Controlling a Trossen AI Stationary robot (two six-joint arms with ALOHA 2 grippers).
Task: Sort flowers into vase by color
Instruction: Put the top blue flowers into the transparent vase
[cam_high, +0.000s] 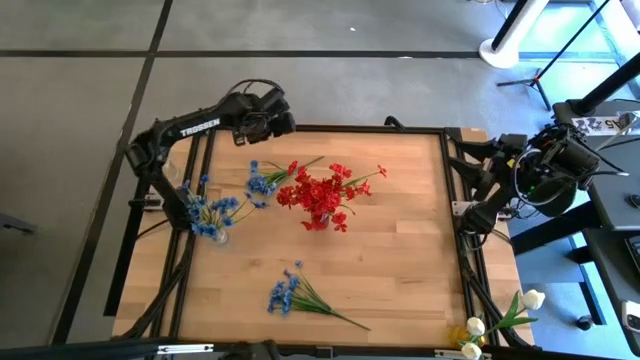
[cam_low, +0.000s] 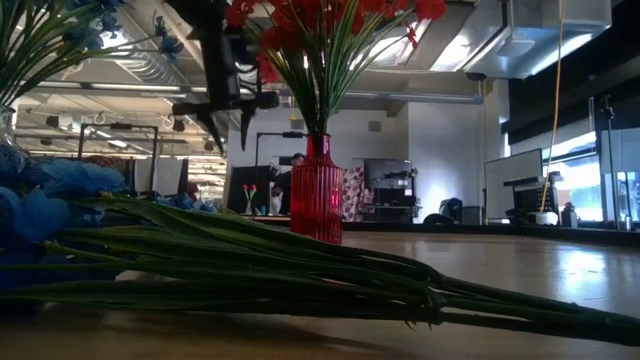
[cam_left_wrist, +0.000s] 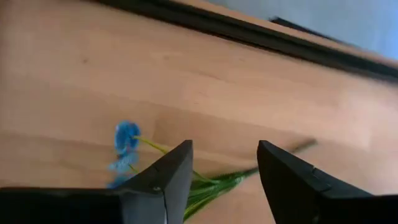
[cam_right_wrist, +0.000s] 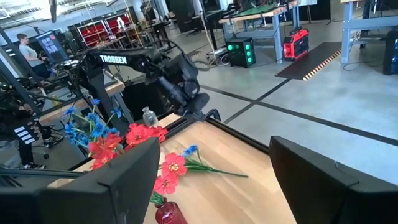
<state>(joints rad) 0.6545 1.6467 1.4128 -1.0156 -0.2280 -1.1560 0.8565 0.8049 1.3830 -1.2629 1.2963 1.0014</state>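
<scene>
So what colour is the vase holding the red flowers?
Red, ribbed glass vase, clearest in the low view.

We see two arms built of dark, near-black links with rounded joint housings. The left arm (cam_high: 185, 130) carries white block lettering reading "TROSSEN" along its upper link, legible from above and in the right wrist view. Thin black cables loop out near its wrist. The right arm (cam_high: 520, 165) has a bulkier rounded housing with black cable loops around it. The left hand (cam_left_wrist: 224, 180) ends in two flat, matte black fingers (cam_left_wrist: 171, 177) with angled, wedge-like tips. The right hand (cam_right_wrist: 211, 180) has fingers (cam_right_wrist: 323, 180) that are likewise broad, dark and plain.
</scene>
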